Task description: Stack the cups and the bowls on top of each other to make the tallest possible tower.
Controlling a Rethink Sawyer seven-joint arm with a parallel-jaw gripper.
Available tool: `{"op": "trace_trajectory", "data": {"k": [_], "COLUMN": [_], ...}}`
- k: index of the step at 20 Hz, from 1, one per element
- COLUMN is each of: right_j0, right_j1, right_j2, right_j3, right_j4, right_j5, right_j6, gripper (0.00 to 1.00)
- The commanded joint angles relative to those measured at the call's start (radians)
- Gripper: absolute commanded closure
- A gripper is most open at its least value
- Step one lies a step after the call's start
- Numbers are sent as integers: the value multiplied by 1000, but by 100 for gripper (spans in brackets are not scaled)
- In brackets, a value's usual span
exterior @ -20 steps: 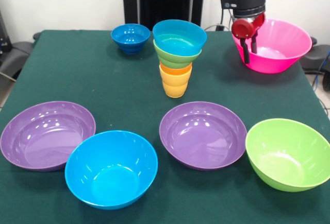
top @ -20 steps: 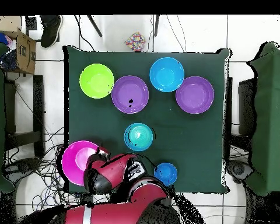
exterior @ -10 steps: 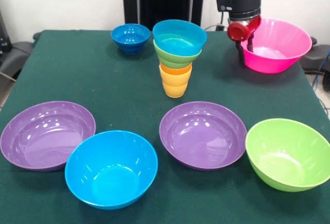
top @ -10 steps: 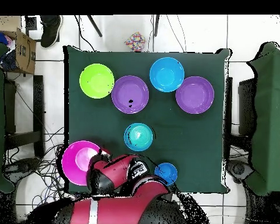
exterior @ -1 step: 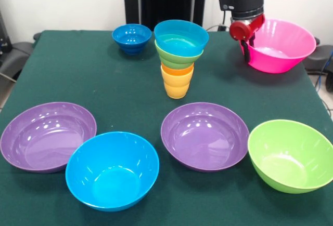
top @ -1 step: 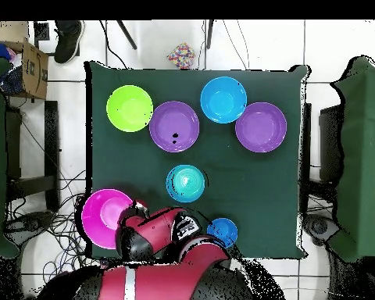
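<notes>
The tower (exterior @ -1 step: 179, 54) stands mid-table, cups under two small bowls. Beyond it and well to the side, the gripper (exterior @ -1 step: 248, 44) straddles the pink bowl's (exterior @ -1 step: 283, 47) near rim, apparently clamped on it; the tower lies sideways from there.

Bright even light; glare spots on purple bowls (exterior @ -1 step: 204, 135).

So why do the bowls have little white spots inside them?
Front view: those spots are glare from lights above, brightest inside the two purple bowls and the big blue bowl. Overhead view: the same bowls look flat, almost without shine.
</notes>
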Motion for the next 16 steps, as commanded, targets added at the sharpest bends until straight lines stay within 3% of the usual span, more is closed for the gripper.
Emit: {"op": "trace_trajectory", "data": {"k": [1, 7, 16], "right_j0": [-31, -23, -74], "right_j1": [8, -37, -162], "right_j2": [65, 84, 188], "right_j3": [-46, -39, -21], "right_j4": [6, 31, 118], "right_j5": [81, 123, 260], "right_j6": [135, 186, 244], "gripper": [100, 100, 100]}}
